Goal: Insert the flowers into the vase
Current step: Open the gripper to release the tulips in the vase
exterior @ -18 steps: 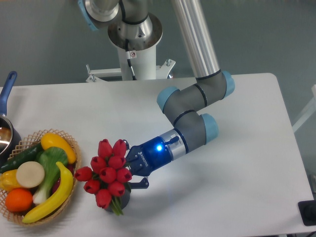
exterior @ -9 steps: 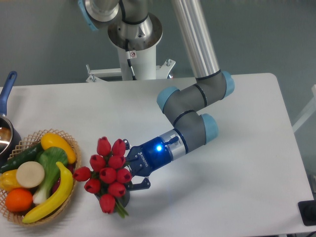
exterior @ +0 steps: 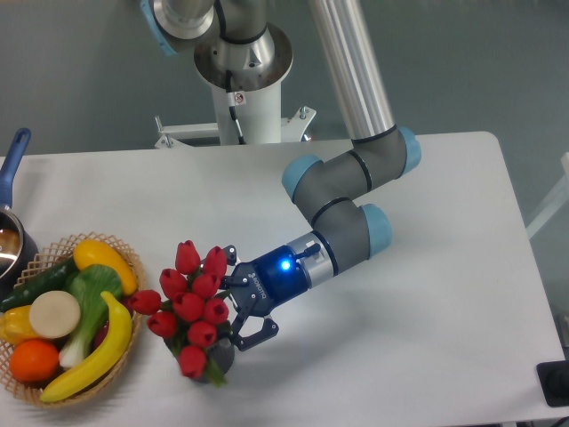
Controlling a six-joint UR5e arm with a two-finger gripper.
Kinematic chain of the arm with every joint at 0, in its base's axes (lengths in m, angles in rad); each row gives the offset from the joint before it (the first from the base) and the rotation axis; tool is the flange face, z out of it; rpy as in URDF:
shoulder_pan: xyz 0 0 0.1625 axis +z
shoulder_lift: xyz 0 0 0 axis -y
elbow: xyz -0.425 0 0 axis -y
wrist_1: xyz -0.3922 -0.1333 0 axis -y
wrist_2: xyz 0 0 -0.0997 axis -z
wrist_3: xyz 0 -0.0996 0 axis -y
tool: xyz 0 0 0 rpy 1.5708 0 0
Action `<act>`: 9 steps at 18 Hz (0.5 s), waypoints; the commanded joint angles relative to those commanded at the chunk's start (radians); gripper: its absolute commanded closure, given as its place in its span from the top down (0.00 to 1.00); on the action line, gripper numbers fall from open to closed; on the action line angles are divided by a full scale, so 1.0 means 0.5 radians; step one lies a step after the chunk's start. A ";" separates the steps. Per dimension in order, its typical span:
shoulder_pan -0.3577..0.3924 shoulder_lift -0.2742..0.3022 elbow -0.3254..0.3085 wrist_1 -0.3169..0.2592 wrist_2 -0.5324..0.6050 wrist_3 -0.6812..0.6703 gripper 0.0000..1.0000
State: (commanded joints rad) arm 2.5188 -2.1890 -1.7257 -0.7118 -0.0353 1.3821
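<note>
Standing in the lower centre-left of the frame, the flowers [exterior: 188, 307] have their red buds bunched above the vase [exterior: 216, 358], of which only a dark sliver shows beneath the leaves and buds. Judged from this view, the stems are already down inside the vase; whether they are seated to the bottom cannot be seen, as the bunch covers the vase mouth. The bunch leans toward the left of the frame, its outermost bud reaching near the wicker basket [exterior: 135, 267] of toy fruit and vegetables.

The gripper [exterior: 236, 302] comes in from the right, held well above the bench and pointing nearly level with the bench [exterior: 427, 356]. Its jaws stand spread: one black finger shows at the upper edge of the bunch beside the top buds, the other lower down, just right of the vase. There appears to be daylight between the lower finger and the stems, so the jaws read as released and no longer clamping the flowers; the upper finger's contact with the buds cannot be settled from this angle.

Assessment: the insertion itself looks essentially done. What is left, as far as the view shows, is for the arm to draw clear to the right without snagging buds or leaves, and for the vase to hold upright under a bunch wider than itself.
</note>
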 joint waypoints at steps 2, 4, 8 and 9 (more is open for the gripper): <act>0.012 0.009 -0.006 0.003 0.033 0.009 1.00; 0.031 0.070 -0.030 0.003 0.217 0.049 1.00; 0.089 0.126 -0.074 0.006 0.319 0.089 1.00; 0.107 0.153 -0.098 0.006 0.322 0.089 1.00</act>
State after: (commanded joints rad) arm 2.5724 -2.1124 -1.7747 -0.7087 0.1258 1.4266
